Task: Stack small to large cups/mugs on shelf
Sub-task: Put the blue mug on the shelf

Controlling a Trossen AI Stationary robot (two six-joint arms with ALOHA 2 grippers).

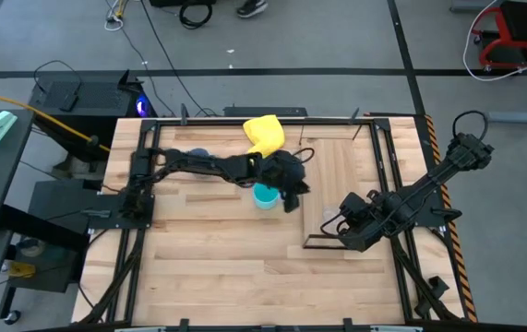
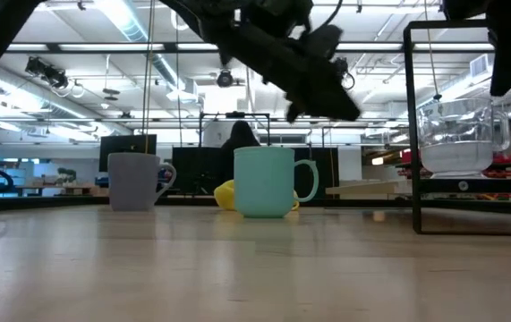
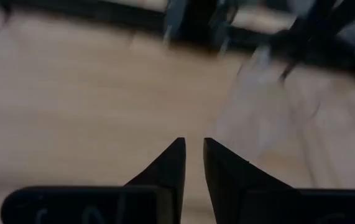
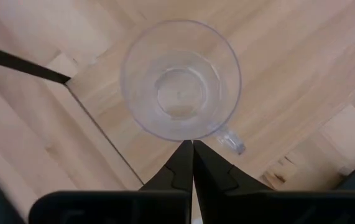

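Observation:
The clear glass cup (image 4: 180,81) stands upright over a corner of the shelf's light-wood board (image 4: 276,74), and my right gripper (image 4: 187,144) is shut on it. In the low view the glass cup (image 2: 461,134) has its base at about board level beside the shelf's black post (image 2: 412,125). The cyan mug (image 1: 265,195) stands on the table left of the shelf (image 1: 374,175). My left gripper (image 3: 194,142) moves in the air to the right of the cyan mug (image 2: 268,182), its fingers a narrow gap apart with nothing between them. The grey-blue mug (image 2: 136,182) stands farther left, partly under the left arm. My right gripper pinches the glass cup's rim (image 4: 193,138) right beside its handle (image 4: 230,140). The fingers come from above, pointing down. The cup stays upright below them. Whether its base rests on the board or hangs just above it, I cannot tell.
A yellow cloth (image 1: 265,134) lies near the table's far edge, behind the cyan mug. The shelf's thin black frame (image 4: 22,65) runs close to the glass cup. Bare tabletop (image 1: 226,267) stretches along the near side.

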